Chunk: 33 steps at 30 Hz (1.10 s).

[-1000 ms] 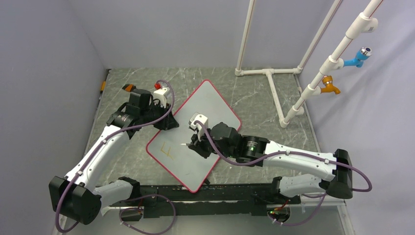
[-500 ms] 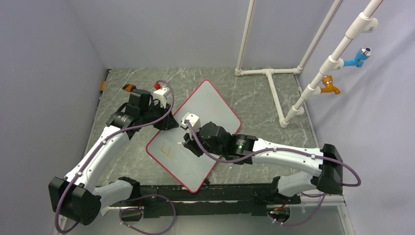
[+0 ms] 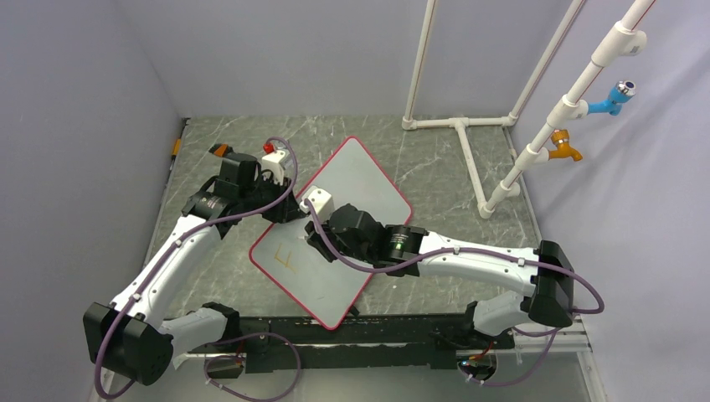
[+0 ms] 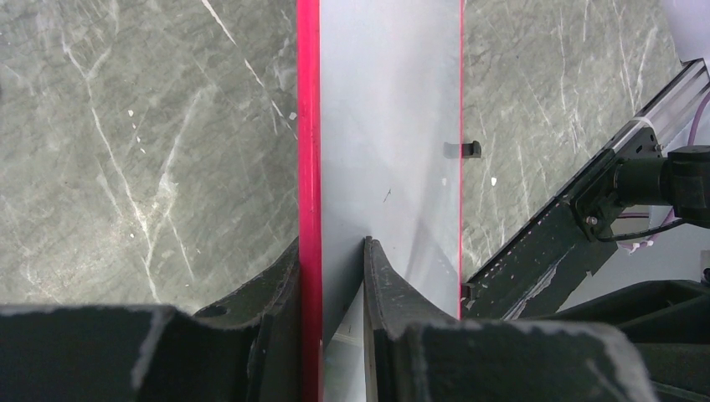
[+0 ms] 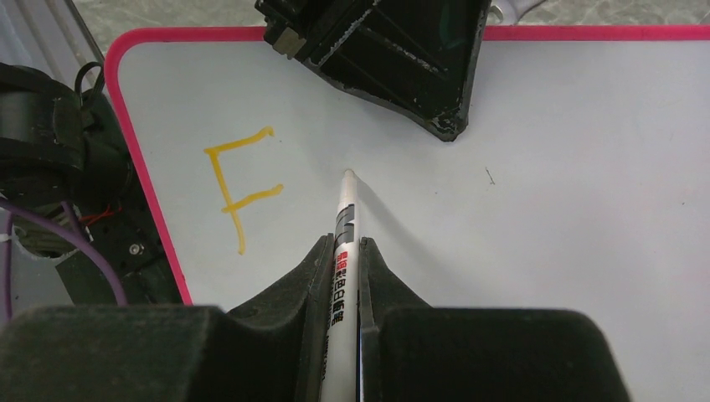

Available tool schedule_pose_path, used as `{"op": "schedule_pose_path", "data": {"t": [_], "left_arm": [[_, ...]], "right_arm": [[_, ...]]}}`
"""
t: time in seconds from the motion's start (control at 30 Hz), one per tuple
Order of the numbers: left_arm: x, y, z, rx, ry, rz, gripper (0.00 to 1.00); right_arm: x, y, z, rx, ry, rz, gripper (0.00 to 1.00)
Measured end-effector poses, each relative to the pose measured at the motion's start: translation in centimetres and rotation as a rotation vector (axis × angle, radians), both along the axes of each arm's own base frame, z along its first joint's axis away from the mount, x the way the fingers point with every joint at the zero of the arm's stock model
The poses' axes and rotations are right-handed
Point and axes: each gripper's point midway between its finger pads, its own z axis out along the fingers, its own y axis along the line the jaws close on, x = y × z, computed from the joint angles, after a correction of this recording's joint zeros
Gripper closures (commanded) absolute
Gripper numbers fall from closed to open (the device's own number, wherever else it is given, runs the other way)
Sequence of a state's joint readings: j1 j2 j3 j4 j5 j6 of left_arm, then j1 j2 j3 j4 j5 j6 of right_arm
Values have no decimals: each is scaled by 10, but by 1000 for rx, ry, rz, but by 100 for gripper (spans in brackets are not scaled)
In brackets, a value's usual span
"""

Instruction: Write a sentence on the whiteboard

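The whiteboard [image 3: 368, 180], white with a thin red rim, lies at an angle in the middle of the table. Of the sentence only a yellow-orange letter "F" [image 5: 239, 191] shows, near the board's left corner [image 3: 287, 261]. My left gripper [image 3: 285, 208] is shut on the board's red edge [image 4: 308, 167], one finger on each side. My right gripper [image 3: 314, 239] is shut on a white marker [image 5: 343, 226] with its tip [image 5: 348, 173] on or just above the board, right of the "F".
A white pipe frame [image 3: 459, 126] stands at the back right, with a blue fitting [image 3: 609, 99] and an orange fitting [image 3: 565, 149] on a slanted pipe. A black rail [image 3: 377, 327] runs along the near edge. Grey walls enclose the marble table [image 3: 435, 159].
My right gripper has moved left and a little farther away across the board with the marker, toward the left gripper. The left gripper and the board have stayed still.
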<state>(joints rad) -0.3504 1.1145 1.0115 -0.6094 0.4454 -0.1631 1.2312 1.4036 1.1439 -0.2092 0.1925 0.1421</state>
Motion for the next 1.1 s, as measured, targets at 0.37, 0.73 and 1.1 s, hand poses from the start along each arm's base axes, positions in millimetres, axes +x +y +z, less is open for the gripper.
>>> {"op": "schedule_pose_path", "data": {"t": [0.37,0.73,1.1], "left_arm": [[0,0,-1,0,2,0,100],[1,0,0,0,-2,1,100],[0,0,-1,1,0,1,100]], "right_arm": [[-6,5,0,6,12,34,100],[-21,9,-5,0,36,88,100],[-23,-1,-16,-15,59,64,100]]}}
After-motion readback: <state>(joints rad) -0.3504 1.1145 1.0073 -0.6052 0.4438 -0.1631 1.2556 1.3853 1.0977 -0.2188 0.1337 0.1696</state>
